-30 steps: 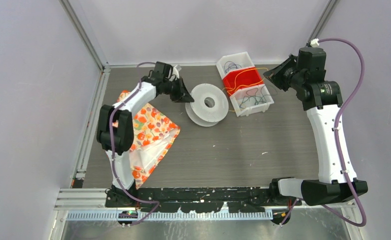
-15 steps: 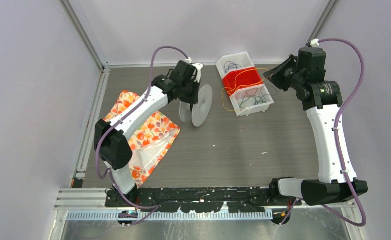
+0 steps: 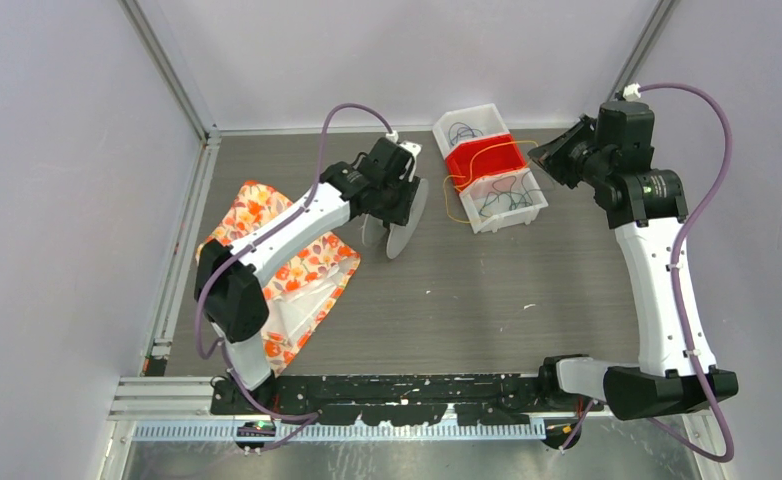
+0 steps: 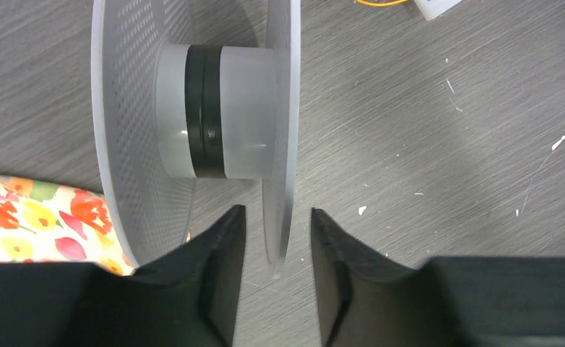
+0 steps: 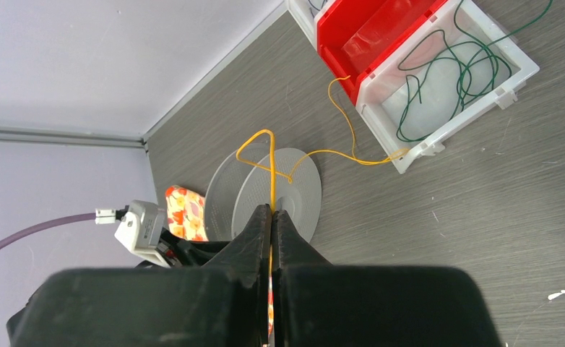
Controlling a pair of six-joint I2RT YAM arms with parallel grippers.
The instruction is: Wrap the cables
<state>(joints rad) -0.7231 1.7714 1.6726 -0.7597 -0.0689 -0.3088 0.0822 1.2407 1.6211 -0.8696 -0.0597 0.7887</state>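
Right wrist: right end effector apparently pinches yellow cable.

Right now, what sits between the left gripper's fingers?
The left gripper straddles the rim of one clear spool flange, a gap showing on each side. Left wrist view.

Floral cloth on the grey table; red bin farther back

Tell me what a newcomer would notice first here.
A clear spool stands on edge mid-table, the left tool open astride one of its discs. The right tool pinches a yellow wire that trails back to the white bin at the far side.
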